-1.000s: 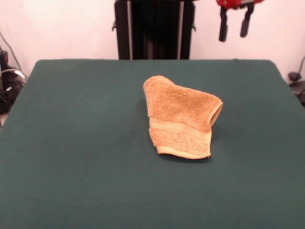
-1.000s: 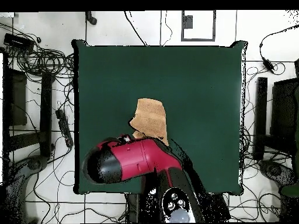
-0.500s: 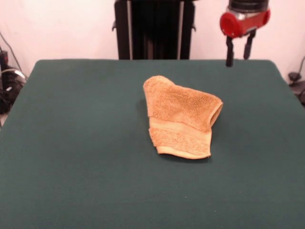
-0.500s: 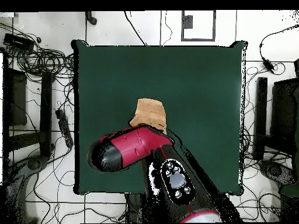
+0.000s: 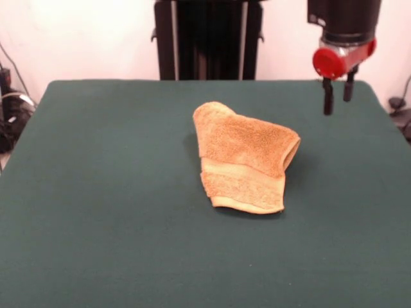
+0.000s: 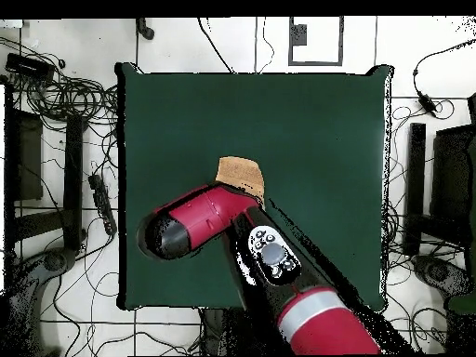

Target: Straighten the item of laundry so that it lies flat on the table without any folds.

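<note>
Washcloth: an orange-tan terry washcloth (image 5: 244, 163) lies crumpled and folded over on itself, near the middle of the table (image 5: 96, 192); its flat woven band faces the front edge, and a rolled fold stands open on its right side in the front view.
Gripper: the gripper (image 5: 338, 96) hangs above the table, up and to the right of the washcloth, apart from it; its two dark fingers (image 5: 327, 102) point down with a gap between them, holding nothing.
Arm: in the overhead view the red and black arm (image 6: 218, 223) covers most of the washcloth (image 6: 240, 173).
</note>
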Tool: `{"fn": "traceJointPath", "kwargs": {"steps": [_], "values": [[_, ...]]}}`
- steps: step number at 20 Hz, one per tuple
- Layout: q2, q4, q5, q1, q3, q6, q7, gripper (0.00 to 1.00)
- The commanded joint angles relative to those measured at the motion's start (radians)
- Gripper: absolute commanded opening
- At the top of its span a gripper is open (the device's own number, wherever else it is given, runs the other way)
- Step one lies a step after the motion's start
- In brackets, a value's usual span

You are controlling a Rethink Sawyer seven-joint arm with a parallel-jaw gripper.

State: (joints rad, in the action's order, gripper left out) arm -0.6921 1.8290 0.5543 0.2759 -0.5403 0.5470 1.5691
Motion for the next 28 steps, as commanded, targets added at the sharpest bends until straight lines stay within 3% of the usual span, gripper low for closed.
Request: {"fn": "traceJointPath", "kwargs": {"steps": [1,18,28], "values": [[0.118,-0.177,0.091,0.012,-0.175,0.144,-0.378,1.0],[0.166,-0.36,0.119,0.023,-0.272,0.348,-0.63,1.0],[0.186,-0.47,0.125,-0.004,-0.276,0.437,-0.742,1.0]]}}
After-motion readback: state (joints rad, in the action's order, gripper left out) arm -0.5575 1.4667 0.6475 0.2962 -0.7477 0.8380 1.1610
